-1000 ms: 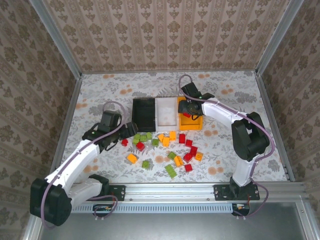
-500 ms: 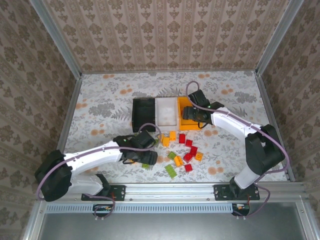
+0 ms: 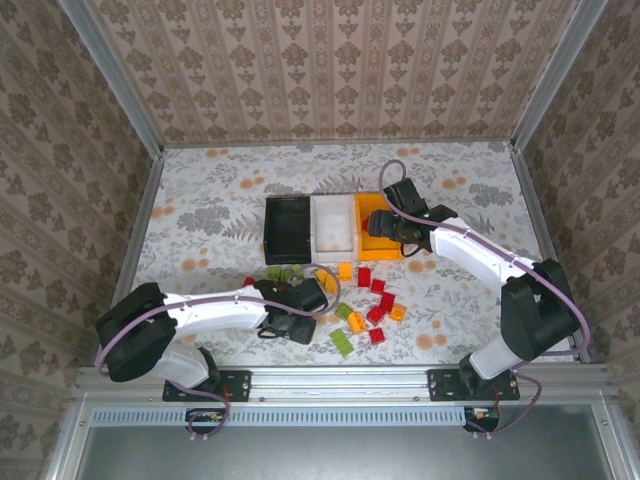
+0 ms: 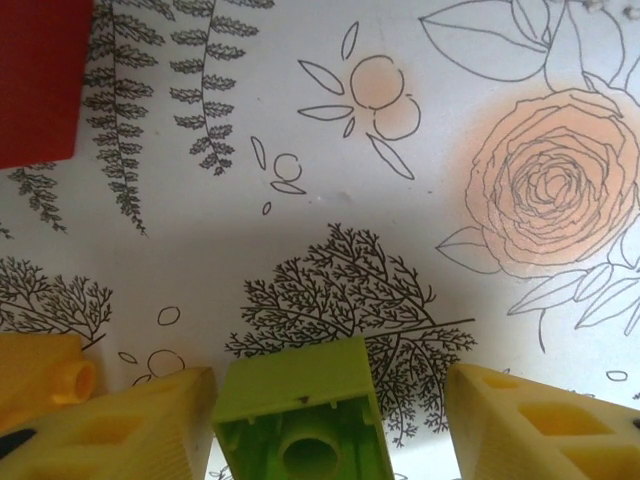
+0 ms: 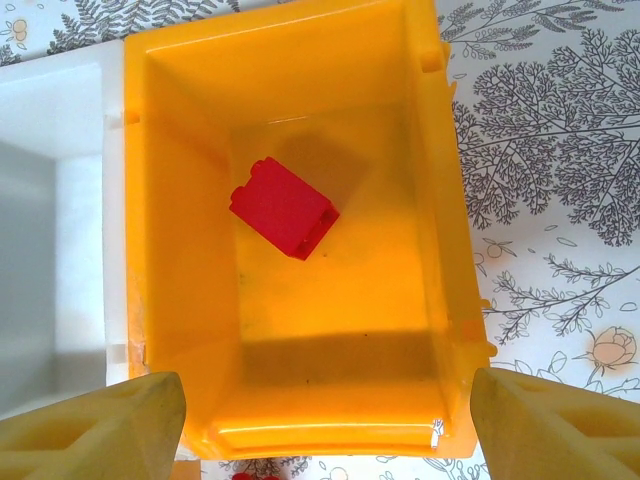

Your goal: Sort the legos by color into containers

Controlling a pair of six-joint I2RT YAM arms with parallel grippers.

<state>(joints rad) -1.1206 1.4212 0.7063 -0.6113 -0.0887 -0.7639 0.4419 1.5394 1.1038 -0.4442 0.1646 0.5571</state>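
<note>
— Legos: where are they, and which arm is nearer?

— Most legos (image 3: 364, 277) lie loose on the tabletop (image 3: 200, 210), just in front of a row of three bins. My left arm reaches across into the near side of that scatter, so the left end effector (image 3: 290, 324) is the closer one.

— What sits at its fingers?

— On the left wrist camera, a green lego (image 4: 292, 385) lies directly between the two fingers. It is on its side, with the hollow underside facing the lens. It looks nearly square and slightly turned, so I see no long axis to line up on. The fingers are partly open. One finger (image 4: 150, 420) is just beside the block and a gap shows on the other side, so I judge nothing is gripped yet. A yellow lego (image 4: 40, 375) lies just outside that finger.

— And the bins?

— The black bin (image 3: 272, 230), white bin (image 3: 334, 248) and orange bin (image 5: 135, 200) stand side by side. The right end effector (image 5: 325, 400) hangs above the orange bin, wide open and empty. One red lego (image 5: 283, 208) lies on that bin's floor. The white bin looks empty. The black bin's inside is too dark to be sure.
</note>
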